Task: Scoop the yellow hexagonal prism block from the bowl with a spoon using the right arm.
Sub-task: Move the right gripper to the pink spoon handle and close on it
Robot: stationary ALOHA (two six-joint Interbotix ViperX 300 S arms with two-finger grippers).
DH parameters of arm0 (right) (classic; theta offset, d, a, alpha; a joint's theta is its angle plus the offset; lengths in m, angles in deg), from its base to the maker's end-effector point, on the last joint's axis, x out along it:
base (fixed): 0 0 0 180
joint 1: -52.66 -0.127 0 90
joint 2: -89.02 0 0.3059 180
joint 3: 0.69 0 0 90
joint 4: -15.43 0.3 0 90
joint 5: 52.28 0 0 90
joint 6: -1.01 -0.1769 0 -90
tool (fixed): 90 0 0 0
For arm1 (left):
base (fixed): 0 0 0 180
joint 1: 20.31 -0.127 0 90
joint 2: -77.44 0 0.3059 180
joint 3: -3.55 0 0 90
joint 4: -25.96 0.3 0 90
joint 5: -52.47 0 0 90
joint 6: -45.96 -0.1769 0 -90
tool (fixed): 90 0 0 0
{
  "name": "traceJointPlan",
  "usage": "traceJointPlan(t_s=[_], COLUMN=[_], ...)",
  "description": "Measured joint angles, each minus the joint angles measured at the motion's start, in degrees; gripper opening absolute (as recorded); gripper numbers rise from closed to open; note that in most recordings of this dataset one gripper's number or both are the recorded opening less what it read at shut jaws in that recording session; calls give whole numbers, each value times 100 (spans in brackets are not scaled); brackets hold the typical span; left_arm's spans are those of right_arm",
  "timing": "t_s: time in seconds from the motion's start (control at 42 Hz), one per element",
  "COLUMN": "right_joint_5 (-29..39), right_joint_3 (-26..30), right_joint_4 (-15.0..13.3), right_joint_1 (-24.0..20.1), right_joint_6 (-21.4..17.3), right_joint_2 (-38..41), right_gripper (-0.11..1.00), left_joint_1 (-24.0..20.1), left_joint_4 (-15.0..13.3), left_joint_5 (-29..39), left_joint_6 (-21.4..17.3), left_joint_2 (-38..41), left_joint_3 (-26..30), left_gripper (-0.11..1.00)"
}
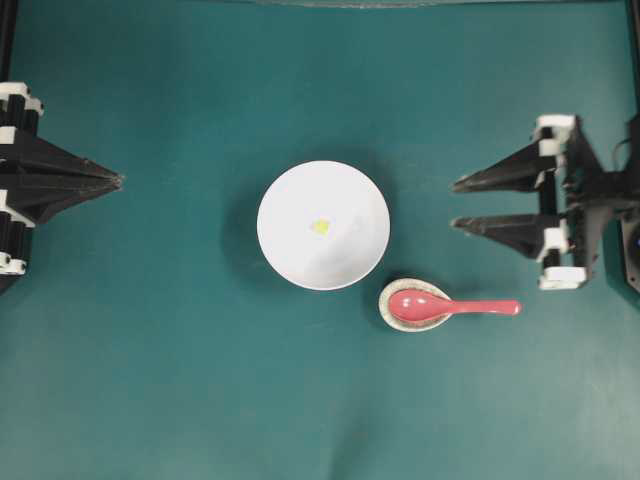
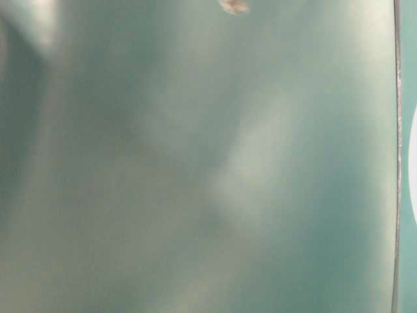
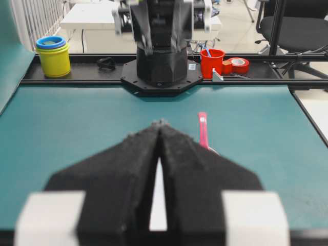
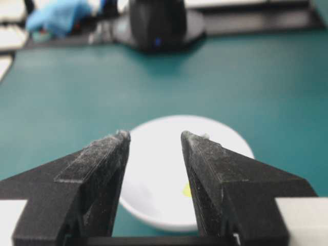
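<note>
Teal matting (image 1: 150,380) covers the whole table. Nothing of the task is done yet: the glossy pink-red soup spoon (image 1: 450,306) lies untouched on one small speckled spoon rest (image 1: 397,318), lower right of centre. One tiny yellow hexagonal block (image 1: 320,227) sits inside one large white round bowl (image 1: 290,195) at the centre. The right gripper (image 1: 455,204) stands wide open and empty; the left gripper (image 1: 118,181) is closed on nothing.

Right end effector (image 1: 455,205) spread wide; left end effector (image 1: 118,181) closed.
</note>
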Motion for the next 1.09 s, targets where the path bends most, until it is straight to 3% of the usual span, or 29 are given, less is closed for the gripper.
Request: traceJointPlan(t_s=[0.381,0.714,1.095], right_joint_5=[-984,-2145,-2347], right_joint_3=[-97,-387,-536], right_joint_4=[606,1450,2250], right_joint_1=[-686,-1591,-2391], right_joint_6=[-26,-18,-18], right_joint_2=[1248,2347,2971], right_gripper=[52,51,51], left_joint_1=[-9,-9,-9], left_joint_4=[0,0,9], left_joint_5=[9,18,9], left_joint_6=[0,-9,-9], left_joint_2=[0,0,0], left_joint_3=[0,0,0], left_gripper=[0,0,0])
